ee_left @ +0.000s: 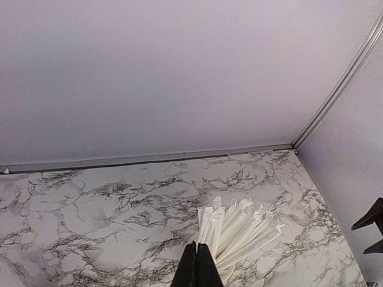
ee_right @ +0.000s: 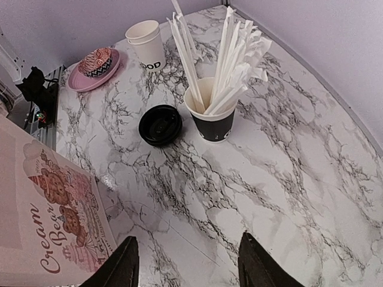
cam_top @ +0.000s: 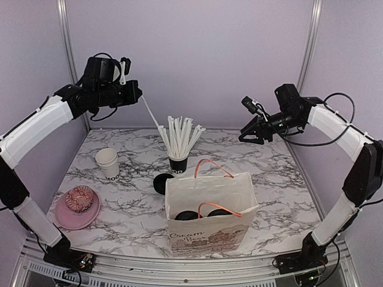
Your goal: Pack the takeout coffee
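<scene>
Lab test cell, aluminium-framed walls (cam_top: pixel 209 60)

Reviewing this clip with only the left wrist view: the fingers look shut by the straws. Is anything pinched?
Observer: Yes, from above the left gripper holds one white straw, slanting down toward the black cup.
Operator: Are the coffees packed?
Observer: Two lidded cups stand inside the paper bag.
Operator: And the other arm?
Observer: The right gripper hangs open and empty above the table.

Overhead view and both high wrist views share the straws (cam_top: pixel 179 136)
</scene>
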You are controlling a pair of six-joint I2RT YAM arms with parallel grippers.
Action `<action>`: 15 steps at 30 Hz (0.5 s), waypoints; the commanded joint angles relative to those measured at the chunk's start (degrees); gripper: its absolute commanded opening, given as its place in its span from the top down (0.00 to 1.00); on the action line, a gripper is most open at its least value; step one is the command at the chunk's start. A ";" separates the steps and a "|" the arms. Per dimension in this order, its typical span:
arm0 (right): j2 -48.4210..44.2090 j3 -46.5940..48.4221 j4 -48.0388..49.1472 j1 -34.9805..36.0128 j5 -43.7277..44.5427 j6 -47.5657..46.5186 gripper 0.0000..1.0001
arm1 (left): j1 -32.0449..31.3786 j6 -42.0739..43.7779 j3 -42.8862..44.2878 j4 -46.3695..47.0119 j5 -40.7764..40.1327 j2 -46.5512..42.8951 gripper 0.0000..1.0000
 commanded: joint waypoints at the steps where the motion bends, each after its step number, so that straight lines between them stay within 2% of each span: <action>1: 1.24 2.04 0.33 -0.02 -0.37 0.28 0.46 | -1.78 3.52 0.52 -1.34 -2.46 -7.37 1.00; 3: 1.37 1.98 0.33 -0.02 -0.05 0.12 0.46 | -3.01 4.74 0.69 -1.06 -1.82 -10.95 1.00; 9: 1.91 2.09 0.33 -0.04 1.17 0.09 0.46 | -7.70 6.26 1.95 -1.42 11.18 -19.88 1.00; 15: 2.34 2.25 0.33 -0.02 1.80 0.06 0.47 | -10.47 2.13 2.28 -4.16 19.95 -23.79 1.00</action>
